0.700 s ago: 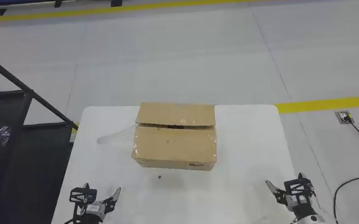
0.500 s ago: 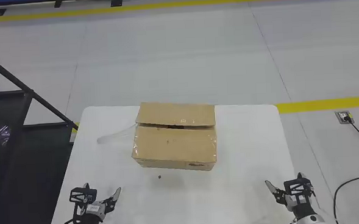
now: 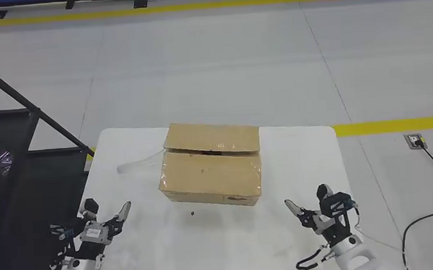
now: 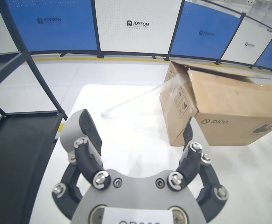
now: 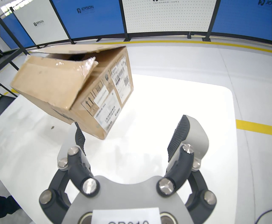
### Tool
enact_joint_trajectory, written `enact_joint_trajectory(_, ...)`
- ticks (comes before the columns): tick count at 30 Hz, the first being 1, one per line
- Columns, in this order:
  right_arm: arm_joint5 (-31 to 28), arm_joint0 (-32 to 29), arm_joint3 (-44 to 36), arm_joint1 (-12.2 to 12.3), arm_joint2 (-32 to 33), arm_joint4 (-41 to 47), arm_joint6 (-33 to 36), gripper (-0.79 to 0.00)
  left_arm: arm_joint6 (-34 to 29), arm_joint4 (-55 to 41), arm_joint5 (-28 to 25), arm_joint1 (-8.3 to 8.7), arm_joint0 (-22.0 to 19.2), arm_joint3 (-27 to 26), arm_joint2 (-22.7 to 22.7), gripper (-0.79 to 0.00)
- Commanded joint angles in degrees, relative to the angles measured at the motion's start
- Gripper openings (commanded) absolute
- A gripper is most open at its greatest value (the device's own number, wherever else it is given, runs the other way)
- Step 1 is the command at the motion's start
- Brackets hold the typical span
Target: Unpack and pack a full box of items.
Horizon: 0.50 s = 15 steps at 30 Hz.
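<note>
My glossy white table (image 3: 229,241), corners rounded, stands on pale grey floor (image 3: 197,55) crossed by a yellow line (image 3: 393,126). The brown cardboard box (image 3: 212,168) sits mid-table, its flaps loosely closed. The left gripper (image 3: 107,209) at its 7 o'clock and the right gripper (image 3: 306,199) at its 5 o'clock are both spread wide, showing ribbed black pads (image 4: 90,129).

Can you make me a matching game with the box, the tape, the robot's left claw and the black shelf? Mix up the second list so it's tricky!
Things:
1. cardboard box
2. strip of clear tape
3. left gripper
4. black rack

Descriptions:
A. open, holding nothing
B. standing beside the table, not on it
C. brown, in the middle of the table
D. see-through, trailing from the box's side down onto the table

Pairs: 1-C, 2-D, 3-A, 4-B.
</note>
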Motion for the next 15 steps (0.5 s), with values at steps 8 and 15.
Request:
enact_joint_trajectory(8, -4.2, 5.5, 2.0, -0.4, -2.8, 7.2, 4.0, 0.0, -0.3, -1.2, -3.7, 0.18, -0.7, -0.2, -0.9, 0.0)
enact_joint_trajectory(15, -6.3, 5.5, 2.1, -0.5, -3.6, 9.3, 4.9, 0.0, -0.4, -1.5, -3.6, 0.15, -0.8, -0.4, -0.8, 0.0)
